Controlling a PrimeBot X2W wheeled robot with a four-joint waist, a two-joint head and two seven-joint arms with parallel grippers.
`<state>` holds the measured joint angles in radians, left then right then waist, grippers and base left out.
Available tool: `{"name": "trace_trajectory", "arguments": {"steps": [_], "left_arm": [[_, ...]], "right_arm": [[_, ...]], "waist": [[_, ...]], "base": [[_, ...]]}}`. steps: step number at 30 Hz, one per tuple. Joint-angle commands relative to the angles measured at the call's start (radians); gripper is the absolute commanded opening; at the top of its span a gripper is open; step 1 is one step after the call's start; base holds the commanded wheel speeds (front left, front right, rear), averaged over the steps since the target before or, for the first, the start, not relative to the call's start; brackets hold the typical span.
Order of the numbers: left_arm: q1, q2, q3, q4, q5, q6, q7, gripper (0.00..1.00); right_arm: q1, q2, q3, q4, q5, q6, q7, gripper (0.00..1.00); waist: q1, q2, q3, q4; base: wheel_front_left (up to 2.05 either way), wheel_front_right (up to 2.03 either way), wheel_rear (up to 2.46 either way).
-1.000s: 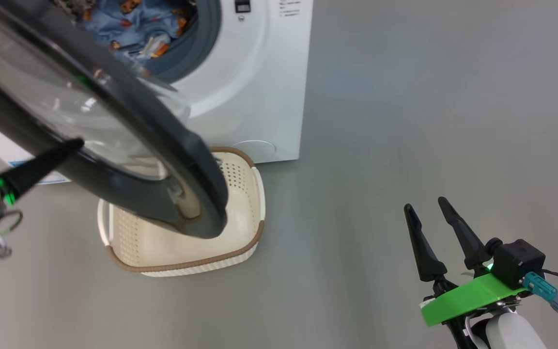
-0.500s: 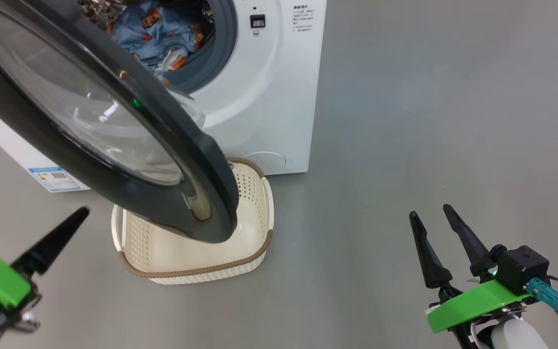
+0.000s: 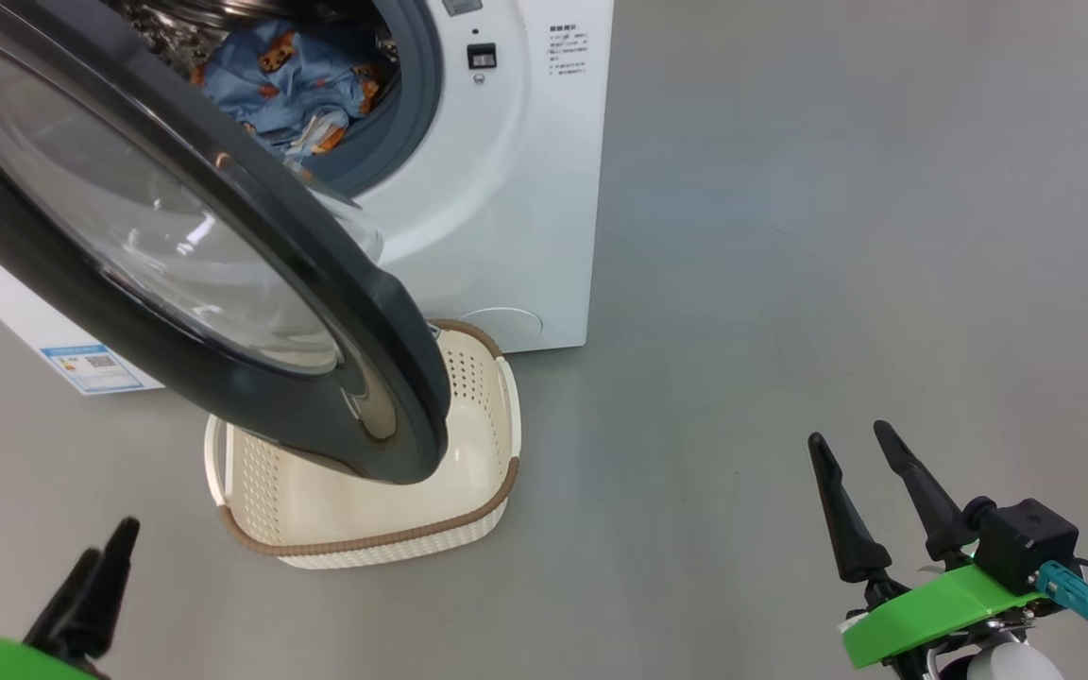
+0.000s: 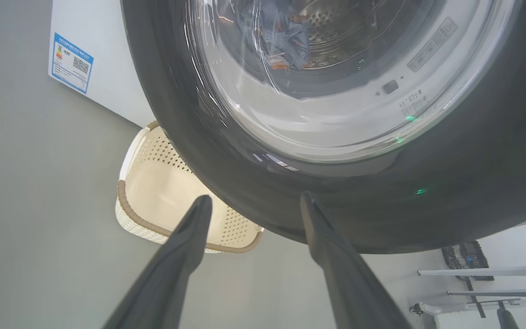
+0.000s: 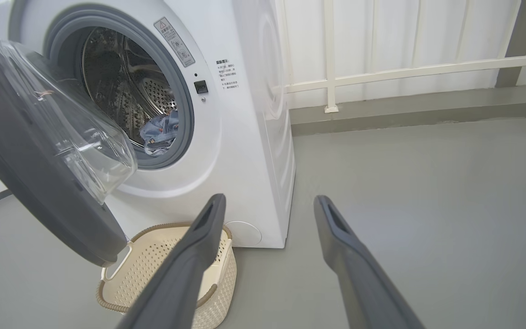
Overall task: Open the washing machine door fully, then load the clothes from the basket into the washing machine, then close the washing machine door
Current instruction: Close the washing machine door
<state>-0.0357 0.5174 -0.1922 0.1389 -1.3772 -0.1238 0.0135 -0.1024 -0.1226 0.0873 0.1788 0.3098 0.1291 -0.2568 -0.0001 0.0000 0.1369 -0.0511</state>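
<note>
Partly open, the washing machine door point(image 3: 383, 359) hangs over the basket point(image 3: 365, 540) and hides much of it; the basket sits on the floor just before the washing machine point(image 3: 506, 189). The clothes point(image 3: 289, 85) lie in the drum, their left part hidden behind the door's rim. The left claw point(image 4: 255, 197), cut off at the head view's bottom edge, points at the door's rim, spread and holding nothing. The right claw point(image 3: 848, 434) is spread too, well off to the right

A smooth grey floor point(image 3: 790, 283) is carrying a white washing machine point(image 3: 497, 189) standing near its far edge, while a cream perforated basket point(image 3: 383, 555) is sitting just before the machine's base.
</note>
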Motion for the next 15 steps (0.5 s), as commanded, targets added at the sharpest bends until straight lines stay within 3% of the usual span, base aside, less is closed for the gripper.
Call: {"name": "trace_trajectory", "arguments": {"steps": [1,5,9,10,15], "left_arm": [[-0.011,0.048,0.020,-0.003,0.032,-0.007,-0.052,1.00],[0.003,0.059,-0.052,0.043,0.095,-0.007,-0.209,1.00],[0.003,0.059,-0.081,0.111,0.201,-0.007,-0.271,1.00],[-0.006,0.036,-0.035,0.136,0.295,-0.007,-0.274,1.00],[0.010,-0.064,0.109,0.105,0.513,-0.007,-0.275,1.00]], "right_arm": [[0.000,-0.011,0.019,-0.022,0.003,0.002,-0.005,1.00],[0.005,-0.015,0.015,-0.020,0.004,0.002,-0.005,1.00],[0.012,-0.019,0.013,-0.017,0.007,0.002,-0.005,1.00],[0.016,-0.020,0.010,-0.017,0.007,0.002,-0.005,1.00],[0.022,-0.023,-0.002,-0.023,0.006,0.002,-0.005,1.00]], "waist": [[0.0001,0.0000,-0.002,-0.003],[0.0001,0.0000,-0.010,-0.008],[0.0001,0.0000,-0.020,-0.012],[0.0001,0.0000,-0.021,-0.012],[0.0001,0.0000,-0.021,-0.012]], "base": [[0.00,0.00,0.00],[0.00,0.00,0.00],[0.00,0.00,0.00],[0.00,0.00,0.00],[0.00,0.00,0.00]]}}
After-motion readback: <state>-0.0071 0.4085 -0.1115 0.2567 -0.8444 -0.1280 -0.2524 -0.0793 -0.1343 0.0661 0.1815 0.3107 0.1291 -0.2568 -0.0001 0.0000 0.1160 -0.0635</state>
